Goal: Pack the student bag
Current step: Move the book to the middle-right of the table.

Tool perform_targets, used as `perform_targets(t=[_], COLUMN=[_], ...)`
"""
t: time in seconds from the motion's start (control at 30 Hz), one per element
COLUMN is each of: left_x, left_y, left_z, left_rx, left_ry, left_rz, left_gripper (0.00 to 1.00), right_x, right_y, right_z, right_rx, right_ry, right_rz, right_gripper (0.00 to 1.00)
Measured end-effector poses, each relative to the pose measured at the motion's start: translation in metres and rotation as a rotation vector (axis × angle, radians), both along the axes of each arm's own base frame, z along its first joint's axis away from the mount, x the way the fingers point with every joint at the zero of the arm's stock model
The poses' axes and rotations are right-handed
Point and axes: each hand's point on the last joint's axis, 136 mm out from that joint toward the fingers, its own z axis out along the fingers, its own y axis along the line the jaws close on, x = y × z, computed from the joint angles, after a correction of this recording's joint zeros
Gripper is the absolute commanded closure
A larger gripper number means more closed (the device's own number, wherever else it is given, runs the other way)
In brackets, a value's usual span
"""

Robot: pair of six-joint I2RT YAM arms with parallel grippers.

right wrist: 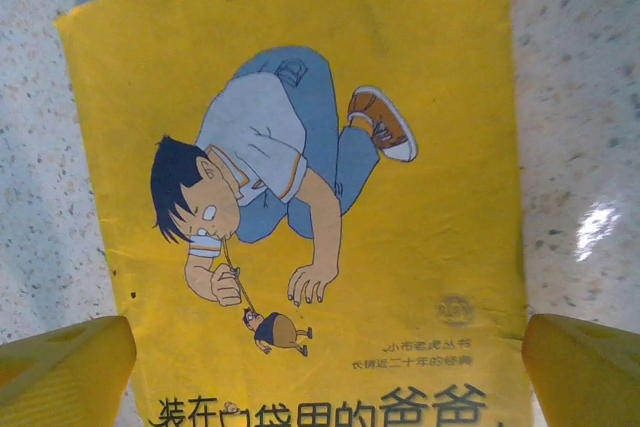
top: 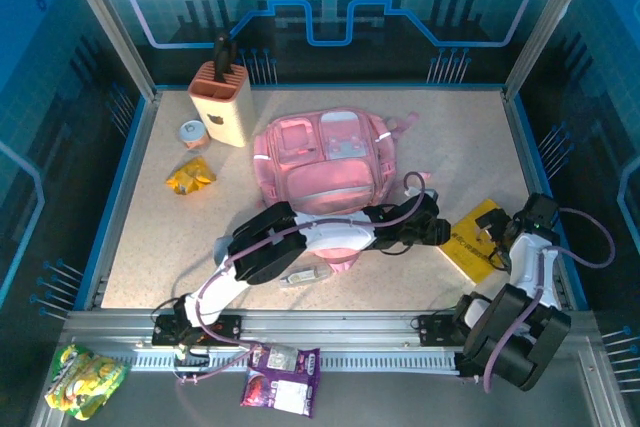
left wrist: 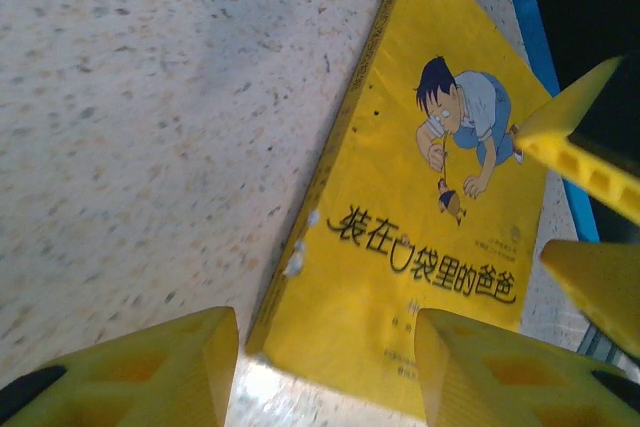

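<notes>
The student bag (top: 320, 159), a large pink backpack, lies flat in the middle of the table. To its right a yellow book (top: 478, 243) with a cartoon cover lies flat near the table's right edge. My left gripper (top: 443, 231) reaches across from the left. It stands open over the book's (left wrist: 420, 247) near corner, one finger (left wrist: 150, 372) over bare table, the other over the cover. My right gripper (top: 498, 237) hangs open above the book (right wrist: 330, 147), its fingertips (right wrist: 60, 372) apart at the cover's two long sides. Its yellow fingers (left wrist: 590, 162) also appear in the left wrist view.
A beige knife block (top: 222, 99), a small tin (top: 193, 134) and a yellow snack packet (top: 190, 177) sit at the back left. A grey-blue pencil case (top: 305, 275) lies under my left arm. Two snack packs (top: 282, 379) (top: 85, 379) rest in front of the front rail. The blue table rim (top: 535, 182) runs close to the book.
</notes>
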Motion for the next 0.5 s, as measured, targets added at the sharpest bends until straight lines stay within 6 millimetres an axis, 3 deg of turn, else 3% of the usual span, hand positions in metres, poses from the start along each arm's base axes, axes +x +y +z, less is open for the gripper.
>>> perform_targets(t=[0.23, 0.5], left_x=[-0.003, -0.009], left_y=[-0.023, -0.02], left_z=[-0.014, -0.02], left_rx=[-0.003, 0.01], left_ry=[0.055, 0.118], left_rz=[-0.054, -0.043], left_gripper=[0.49, 0.5], right_x=[0.004, 0.027], right_y=[0.002, 0.006], right_z=[-0.012, -0.007], right_rx=[0.045, 0.058], right_ry=[0.017, -0.033], right_rz=[0.007, 0.07], right_gripper=[0.0, 0.0])
